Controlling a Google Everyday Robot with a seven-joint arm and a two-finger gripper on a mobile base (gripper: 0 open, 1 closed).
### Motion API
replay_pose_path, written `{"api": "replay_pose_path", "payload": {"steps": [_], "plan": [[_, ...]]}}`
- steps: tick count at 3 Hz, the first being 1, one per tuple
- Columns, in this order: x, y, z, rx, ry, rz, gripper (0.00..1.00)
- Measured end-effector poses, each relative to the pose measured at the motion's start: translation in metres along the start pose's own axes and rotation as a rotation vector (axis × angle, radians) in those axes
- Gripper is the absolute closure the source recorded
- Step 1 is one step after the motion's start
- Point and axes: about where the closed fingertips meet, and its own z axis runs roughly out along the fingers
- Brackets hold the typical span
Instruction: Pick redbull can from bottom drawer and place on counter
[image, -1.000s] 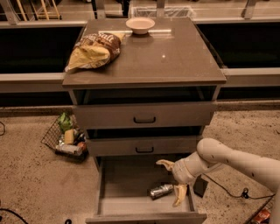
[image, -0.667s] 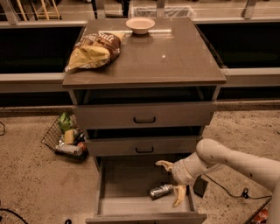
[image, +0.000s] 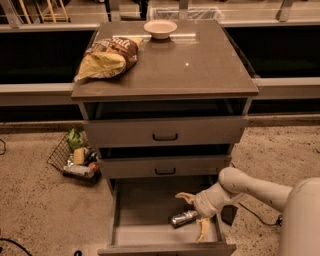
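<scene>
The bottom drawer (image: 145, 235) is pulled open and shows its plain grey inside. The redbull can (image: 183, 218), small and shiny silver, lies on its side on the drawer floor toward the right. My gripper (image: 194, 214) reaches in from the right on a white arm. Its two tan fingers are spread wide, one finger (image: 185, 197) behind the can and one finger (image: 203, 230) in front of it, so the can lies between them. The counter (image: 190, 65) is the flat grey-brown top of the cabinet.
A chip bag (image: 107, 57) lies on the counter's left side and a white bowl (image: 160, 28) stands at its back edge. Two upper drawers with black handles (image: 165, 136) stand slightly open. A wire basket (image: 75, 157) with items sits on the floor at the left.
</scene>
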Motion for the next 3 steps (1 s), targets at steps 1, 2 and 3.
{"api": "replay_pose_path", "payload": {"steps": [1, 2, 3], "plan": [[0.024, 0.004, 0.024, -0.025, -0.019, 0.01, 0.0], [0.056, 0.003, 0.039, -0.022, -0.025, 0.036, 0.0], [0.099, -0.001, 0.042, 0.008, -0.039, 0.101, 0.0]]}}
